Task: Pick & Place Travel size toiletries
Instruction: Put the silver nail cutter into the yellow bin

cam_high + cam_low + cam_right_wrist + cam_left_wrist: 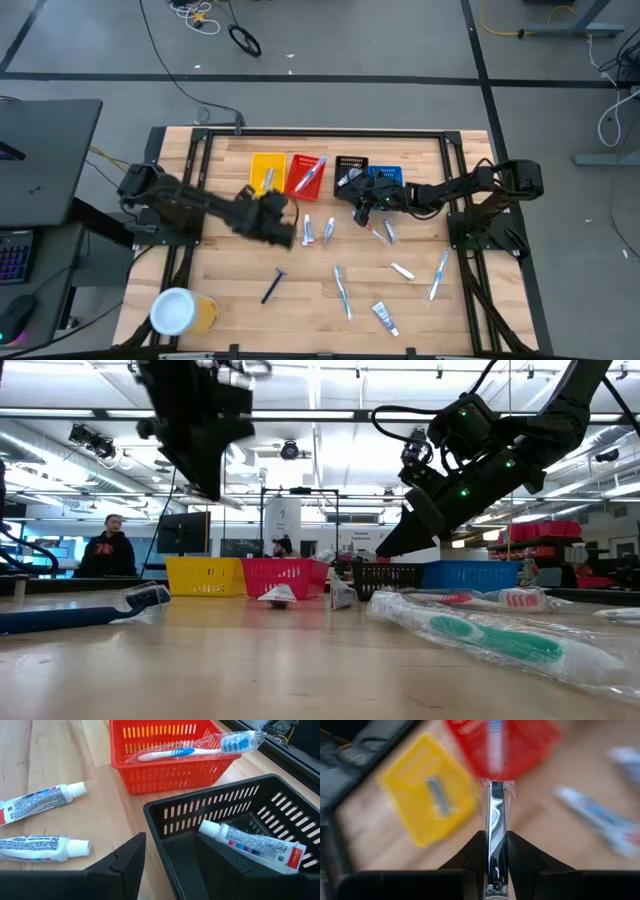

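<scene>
A silvery nail clipper (495, 840) in a clear wrapper is pinched edge-on between the fingers of the left gripper (268, 215), which is closed narrowly on it and carries it above the counter (230, 300), just in front of the yellow bin (266, 172). The yellow bin already holds one silvery packet (436, 796), so I judge that bin to be the target. To do this well, the left gripper should travel to a spot squarely over the yellow bin, lower until the clipper is inside the walls, and only then let go, since a thin flat piece dropped from height could bounce out.

Right of the yellow bin stands the red bin (165, 750) with a blue-and-white toothbrush (190, 750) lying across its rim; its end overhangs, so the path should stay clear of it. Further right of the yellow bin come the black bin (210, 820), holding a white tube (252, 845), and the blue bin (388, 175). The right gripper (360, 208) hangs part open and empty at the black bin's near wall. Tubes, toothbrushes and a dark razor (274, 286) lie loose in front of the yellow bin, and a yellow cup (180, 312) stands well apart from it.
</scene>
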`<state>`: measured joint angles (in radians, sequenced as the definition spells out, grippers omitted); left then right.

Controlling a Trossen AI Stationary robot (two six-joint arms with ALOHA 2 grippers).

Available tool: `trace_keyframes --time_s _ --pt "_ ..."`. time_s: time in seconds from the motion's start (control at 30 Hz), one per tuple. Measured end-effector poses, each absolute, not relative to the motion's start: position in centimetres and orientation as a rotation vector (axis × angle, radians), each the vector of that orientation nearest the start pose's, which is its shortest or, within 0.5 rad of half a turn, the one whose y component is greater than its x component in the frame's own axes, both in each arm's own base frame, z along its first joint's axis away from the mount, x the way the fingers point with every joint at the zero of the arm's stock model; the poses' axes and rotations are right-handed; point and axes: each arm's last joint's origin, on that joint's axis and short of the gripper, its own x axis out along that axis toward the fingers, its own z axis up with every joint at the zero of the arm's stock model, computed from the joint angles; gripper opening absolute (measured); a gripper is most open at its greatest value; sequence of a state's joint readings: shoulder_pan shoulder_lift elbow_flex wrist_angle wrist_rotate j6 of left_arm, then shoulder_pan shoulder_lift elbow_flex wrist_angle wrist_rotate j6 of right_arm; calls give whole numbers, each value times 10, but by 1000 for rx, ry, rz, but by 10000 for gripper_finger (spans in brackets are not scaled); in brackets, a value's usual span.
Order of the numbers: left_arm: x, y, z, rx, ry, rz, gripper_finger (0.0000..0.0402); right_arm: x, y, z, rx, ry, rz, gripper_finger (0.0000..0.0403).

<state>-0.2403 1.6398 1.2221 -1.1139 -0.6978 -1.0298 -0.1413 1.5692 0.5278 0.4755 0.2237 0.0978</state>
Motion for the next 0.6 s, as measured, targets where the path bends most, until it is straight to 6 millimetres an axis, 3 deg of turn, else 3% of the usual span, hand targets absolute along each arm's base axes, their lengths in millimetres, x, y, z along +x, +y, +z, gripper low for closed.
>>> trace_keyframes --time_s 0.4,0.6 --pt "288 44 231 -236 1103 1149 66 273 -45 135 71 543 -383 181" --pt "283 72 210 -323 1140 1121 69 274 -46 138 72 516 -385 181"
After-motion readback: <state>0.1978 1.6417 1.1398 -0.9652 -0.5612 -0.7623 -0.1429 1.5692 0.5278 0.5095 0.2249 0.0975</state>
